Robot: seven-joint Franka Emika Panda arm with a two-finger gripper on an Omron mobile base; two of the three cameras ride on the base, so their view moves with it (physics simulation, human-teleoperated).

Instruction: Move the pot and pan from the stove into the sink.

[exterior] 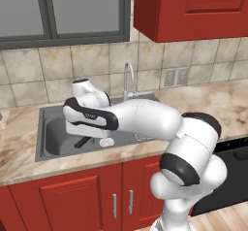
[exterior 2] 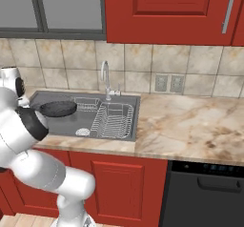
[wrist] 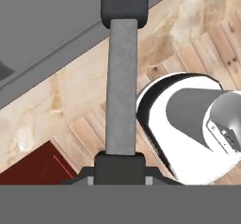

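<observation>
Pan (exterior 2: 58, 108) sits over the left part of the sink (exterior 2: 121, 134), its handle cut off by the white arm in the right base view. The hand view shows that handle (wrist: 122, 86) running straight between the gripper (wrist: 120, 169) jaws, which are clamped on it. From the left base, the arm covers the pan bowl; the faucet (exterior: 128, 79) stands at the far rim.

Pincer (wrist: 121, 169) closed, arm bent leftward.
</observation>
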